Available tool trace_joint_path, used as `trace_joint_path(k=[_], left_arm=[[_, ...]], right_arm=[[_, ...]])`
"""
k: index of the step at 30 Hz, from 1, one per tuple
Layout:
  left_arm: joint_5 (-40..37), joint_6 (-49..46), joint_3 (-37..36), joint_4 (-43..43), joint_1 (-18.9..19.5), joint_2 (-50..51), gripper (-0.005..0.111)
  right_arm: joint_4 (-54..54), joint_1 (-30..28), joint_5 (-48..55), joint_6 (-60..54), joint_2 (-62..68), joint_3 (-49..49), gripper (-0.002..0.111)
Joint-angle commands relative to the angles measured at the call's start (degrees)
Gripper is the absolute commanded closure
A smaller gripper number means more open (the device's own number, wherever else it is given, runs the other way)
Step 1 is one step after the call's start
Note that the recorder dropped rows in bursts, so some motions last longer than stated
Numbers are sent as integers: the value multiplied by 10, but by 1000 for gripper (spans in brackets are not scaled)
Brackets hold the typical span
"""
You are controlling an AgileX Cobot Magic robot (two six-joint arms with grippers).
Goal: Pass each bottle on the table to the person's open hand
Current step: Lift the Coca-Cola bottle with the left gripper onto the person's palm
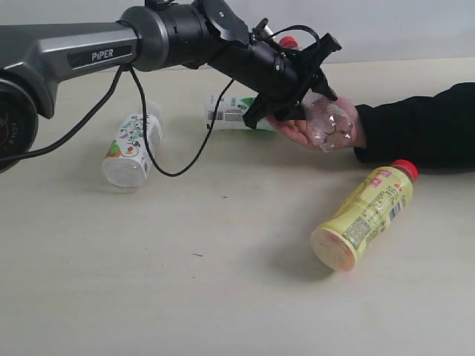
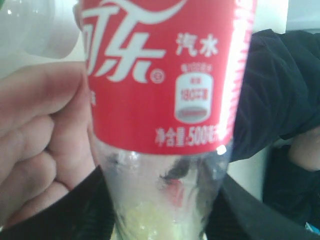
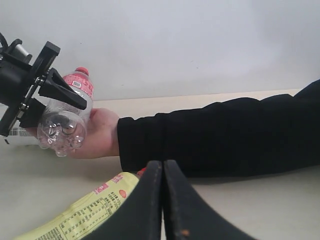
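Though clamped snugly around the clear red-label cola bottle (image 1: 330,124) with the left pincer (image 1: 312,106), looked a risky handover! Held that bottle tilted, base outward, against the person's open hand (image 1: 300,132), just above the worktop (image 1: 185,297). Showed no fingers wrapped round it. Could have rolled off the palm on release and dropped toward the yellow red-capped bottle (image 1: 364,215) lying nearby. Could also have pinched skin, with pincer and palm so close. Had the right pincer (image 3: 161,167) pressed closed on nothing, well above the worktop. Left the white green-label bottle (image 1: 230,111) and the floral-print bottle (image 1: 132,148) lying on the worktop, near a drooping cable (image 1: 159,159) apt to snag them on any pull-back.
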State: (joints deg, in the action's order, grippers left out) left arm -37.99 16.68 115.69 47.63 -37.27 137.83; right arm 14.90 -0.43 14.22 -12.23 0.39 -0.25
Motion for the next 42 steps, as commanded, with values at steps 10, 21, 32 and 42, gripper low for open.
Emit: trace_joint_path(k=[10, 21, 32, 42], left_arm=[[9, -17, 4, 5, 1, -3, 104], [2, -29, 4, 5, 1, -3, 34], [-54, -71, 4, 5, 1, -22, 23], [-108, -105, 4, 5, 1, -36, 23]], right_arm=[[0, 2, -2, 1, -4, 3, 108], [0, 2, -2, 1, -4, 3, 108], [0, 2, -2, 1, -4, 3, 108], [0, 2, -2, 1, -4, 3, 108]])
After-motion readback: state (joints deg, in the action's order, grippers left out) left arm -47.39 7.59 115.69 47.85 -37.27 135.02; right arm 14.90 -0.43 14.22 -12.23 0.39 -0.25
